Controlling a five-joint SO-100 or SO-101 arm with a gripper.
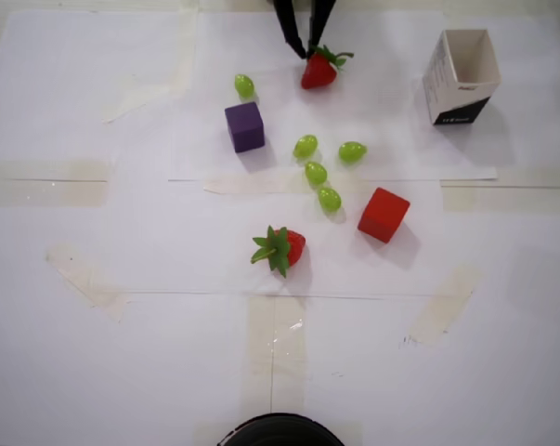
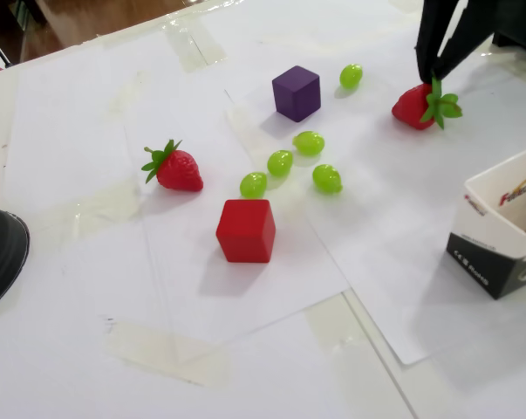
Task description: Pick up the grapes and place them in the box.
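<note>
Overhead view first: my gripper [image 1: 304, 48] hangs at the far edge with its two dark fingers nearly closed, tips right at the leaves of the far strawberry [image 1: 319, 71], pinching nothing. All five grapes lie loose on the paper: one lone grape [image 1: 244, 85] left of that strawberry beside the purple cube [image 1: 245, 126], and a cluster of four [image 1: 317, 173] between the purple cube and the red cube [image 1: 384, 215]. The box [image 1: 461, 76] stands upright at the far right, mouth open, empty as far as I can see. A second strawberry [image 1: 280, 249] sits nearer.

Fixed view next: my gripper [image 2: 438, 77] shows just above the far strawberry [image 2: 420, 105], apparently touching its leaves. The risk I judge greatest is closing on this berry instead of a grape, or nudging it away. The lone grape [image 2: 351, 76] and the cluster [image 2: 290, 168] are glossy and round, so an off-centre pinch could squirt one away, perhaps into its neighbours. The box [image 2: 500, 231] looks light; brushing its rim could tip it.
</note>
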